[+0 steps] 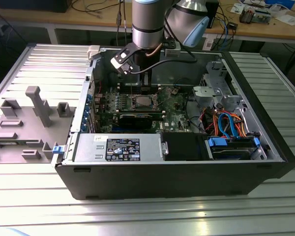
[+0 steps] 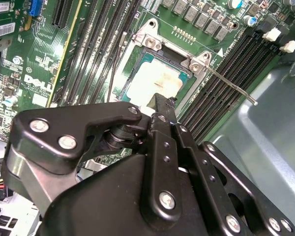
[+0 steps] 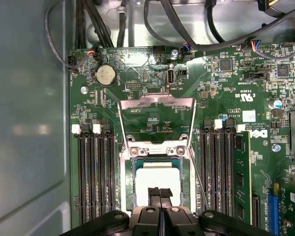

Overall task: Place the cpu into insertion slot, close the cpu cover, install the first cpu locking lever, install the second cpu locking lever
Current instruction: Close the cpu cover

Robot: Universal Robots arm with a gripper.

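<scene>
Inside the open computer case (image 1: 187,162), which is resting on a slatted metal table (image 1: 137,216), we are looking at the green motherboard (image 3: 226,98) lying flat. The robot arm (image 1: 147,24) is reaching down over it. The gripper (image 3: 160,192) is hanging just over the cpu (image 3: 157,178) with its fingertips pressed together and gripping nothing. We cannot tell whether they are touching the chip. The cpu cover (image 3: 156,102) is standing swung open beside the insertion slot (image 3: 130,182), and the cpu is sitting in that slot. A thin lever (image 2: 231,87) is sticking out alongside.

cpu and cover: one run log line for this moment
silver-topped square cpu: in green board's insertion slot | thin silver cpu cover: open | black gripper: shut, tips over cpu | metal lever: unlatched
</scene>
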